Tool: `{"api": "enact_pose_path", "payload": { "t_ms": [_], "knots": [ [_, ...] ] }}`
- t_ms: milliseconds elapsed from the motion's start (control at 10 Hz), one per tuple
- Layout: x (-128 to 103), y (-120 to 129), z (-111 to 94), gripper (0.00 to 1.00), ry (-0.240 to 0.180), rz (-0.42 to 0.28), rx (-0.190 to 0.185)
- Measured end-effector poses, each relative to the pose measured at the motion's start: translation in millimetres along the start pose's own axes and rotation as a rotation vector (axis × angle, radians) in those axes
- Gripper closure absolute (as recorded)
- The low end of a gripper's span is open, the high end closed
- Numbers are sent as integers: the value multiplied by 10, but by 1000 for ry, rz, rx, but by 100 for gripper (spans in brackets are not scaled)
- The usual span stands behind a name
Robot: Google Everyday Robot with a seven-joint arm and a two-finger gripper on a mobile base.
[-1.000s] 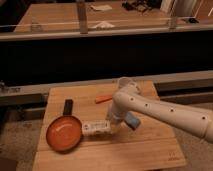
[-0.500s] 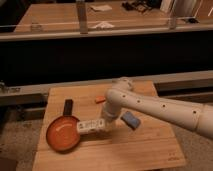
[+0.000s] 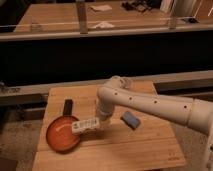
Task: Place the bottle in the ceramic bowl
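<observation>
gripper (image 3: pixel 101 123) – closed tight on one end of the bottle (image 3: pixel 84 125), low over the wooden table (image 3: pixel 125 150) | bottle – lying sideways, other end over the rim of the ceramic bowl (image 3: pixel 59 137) | blue sponge (image 3: pixel 131 119) near the gripper

This looks like a robot lab or office workspace rather than a home. A plain wooden bench (image 3: pixel 125 150) stands on a speckled floor (image 3: pixel 20 145) before a long dark barrier (image 3: pixel 100 55). Beyond it, a second table (image 3: pixel 55 20) holds loose papers (image 3: pixel 102 24). The claw (image 3: pixel 101 121) hangs over the bench's left half, closed on the bottle (image 3: pixel 84 125).
</observation>
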Motion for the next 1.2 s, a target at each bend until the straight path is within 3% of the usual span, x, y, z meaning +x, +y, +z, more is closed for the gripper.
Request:
{"api": "enact_pose_path", "payload": {
  "t_ms": [200,700,1200],
  "knots": [
    [-241,-100,45,100,11,-41,-10],
    [-582,-276,123,100,42,-105,-17],
    [-760,-339,190,100,76,-162,-31]
  ]
}}
